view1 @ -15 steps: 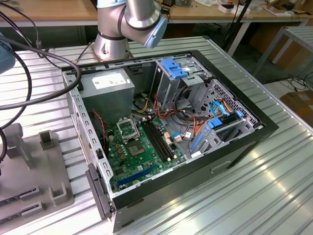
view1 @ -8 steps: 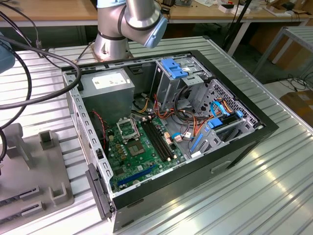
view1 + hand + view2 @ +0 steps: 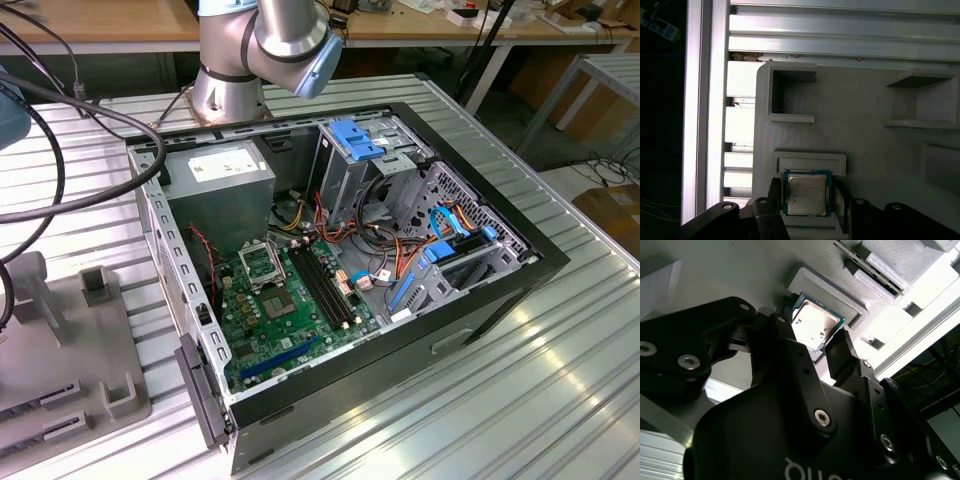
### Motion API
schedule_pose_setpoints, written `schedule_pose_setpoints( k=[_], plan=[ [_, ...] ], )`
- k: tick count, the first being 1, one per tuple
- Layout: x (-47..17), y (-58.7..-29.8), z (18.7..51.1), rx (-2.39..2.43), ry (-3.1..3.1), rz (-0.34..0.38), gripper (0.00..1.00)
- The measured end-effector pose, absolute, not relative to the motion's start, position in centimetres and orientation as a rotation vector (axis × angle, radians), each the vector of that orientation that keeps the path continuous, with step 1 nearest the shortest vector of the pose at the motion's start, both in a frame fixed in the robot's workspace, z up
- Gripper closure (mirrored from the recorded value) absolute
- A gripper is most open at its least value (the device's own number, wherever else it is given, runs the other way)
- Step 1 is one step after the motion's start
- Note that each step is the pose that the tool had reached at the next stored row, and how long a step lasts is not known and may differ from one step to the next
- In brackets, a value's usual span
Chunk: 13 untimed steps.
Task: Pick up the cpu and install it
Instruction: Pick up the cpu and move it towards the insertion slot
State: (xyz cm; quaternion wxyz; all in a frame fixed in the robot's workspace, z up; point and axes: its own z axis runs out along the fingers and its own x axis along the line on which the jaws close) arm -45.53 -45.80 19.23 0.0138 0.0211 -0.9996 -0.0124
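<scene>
The cpu (image 3: 806, 192), a small silver-faced square chip with a green edge, lies in a recessed seat on a grey holder tray (image 3: 865, 130). My gripper (image 3: 808, 199) straddles it, with a black finger (image 3: 775, 197) beside each of two opposite edges. In the second wrist view the cpu (image 3: 812, 325) also sits between the two fingers of the gripper (image 3: 815, 337), still down in its seat. The open computer case (image 3: 500, 290) holds the green motherboard, whose metal-framed socket (image 3: 262, 265) has a dark centre.
The grey holder tray (image 3: 60, 340) lies at the exterior view's left, beside the case on a ribbed metal table. Black cables (image 3: 60, 120) loop above it. Memory sticks (image 3: 875, 270) stand in tray slots. A grey power-supply box (image 3: 225, 190) and drive cages fill the case.
</scene>
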Motion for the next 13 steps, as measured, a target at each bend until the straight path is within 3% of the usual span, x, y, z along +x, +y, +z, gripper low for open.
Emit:
schedule_pose_setpoints(
  k=[5, 6, 13],
  plan=[
    [-45.53, -45.80, 19.24, 0.066, -3.113, -0.038, 0.48],
    [-45.53, -45.80, 19.24, 0.066, -3.113, -0.038, 0.53],
    [-45.53, -45.80, 19.24, 0.066, -3.113, -0.038, 0.53]
  ],
)
